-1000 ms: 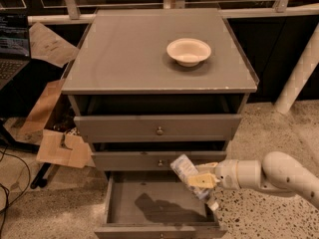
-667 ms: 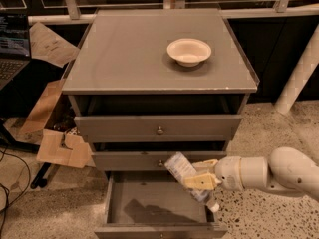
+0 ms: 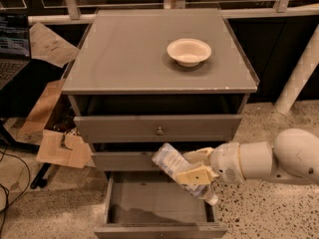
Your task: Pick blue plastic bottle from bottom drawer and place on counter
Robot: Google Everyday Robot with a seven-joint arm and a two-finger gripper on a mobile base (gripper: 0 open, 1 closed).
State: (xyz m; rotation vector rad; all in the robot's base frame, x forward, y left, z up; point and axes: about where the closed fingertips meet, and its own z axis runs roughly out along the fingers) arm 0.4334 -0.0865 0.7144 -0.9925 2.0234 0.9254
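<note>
The grey cabinet stands in front of me with its bottom drawer (image 3: 158,229) pulled well out; the inside is plain grey, with only a shadow across its floor. The two drawers above sit further in; the top drawer (image 3: 124,129) carries a small round knob (image 3: 159,131) at its middle, and the middle drawer (image 3: 119,161) shows only part of its face, the rest being covered by the bottle and the pincer.

The gripper (image 3: 193,166) reaches in from the right on a thick white arm (image 3: 269,161); it hangs above the right half of the open bottom drawer, level with the middle drawer's face. Its two tan fingers (image 3: 195,176) are closed narrowly around the blue plastic bottle (image 3: 168,161), one above and one below. The bottle is clear of the drawer floor and tilted; its broad end points up and left across the middle drawer's front, and its narrow end points down and right, over the drawer's right side.

The counter (image 3: 129,54) is flat and glossy grey, with a paler worn front edge; a white bowl (image 3: 188,51) stands on it, upright, right of centre and about midway between front and back. The bottle is well below the counter and apart from it.

To the left of the cabinet, a laptop (image 3: 12,49) shows a lit screen; pieces of brown cardboard (image 3: 62,149) lie on the speckled floor (image 3: 269,208) beside the cabinet's left side. A white post (image 3: 299,78) leans at the right.
</note>
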